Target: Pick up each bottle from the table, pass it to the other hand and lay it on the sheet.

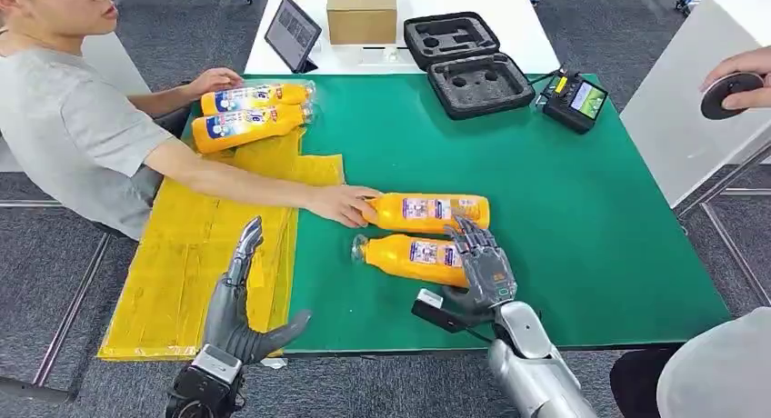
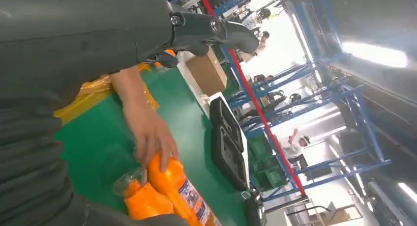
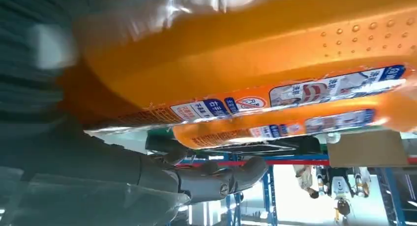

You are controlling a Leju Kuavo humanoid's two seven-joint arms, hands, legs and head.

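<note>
Two orange bottles (image 1: 255, 98) (image 1: 245, 127) lie on the yellow sheet (image 1: 200, 254) at its far end. Two more lie on the green mat (image 1: 564, 218). A person's hand (image 1: 341, 203) touches the cap end of the farther bottle (image 1: 427, 212). My right hand (image 1: 482, 268) is spread over the base end of the nearer bottle (image 1: 409, 254), its fingers reaching toward the farther one. The right wrist view has the nearer bottle (image 3: 246, 49) close above the fingers, with a gap between them. My left hand (image 1: 241, 300) hovers open over the sheet's near edge, holding nothing.
At the table's far side stand a tablet (image 1: 293, 32), a cardboard box (image 1: 361, 11), an open black foam case (image 1: 468, 64) and a small screen device (image 1: 575, 100). A person sits at the left. Another person's hand (image 1: 736, 77) holds a round black object at the right.
</note>
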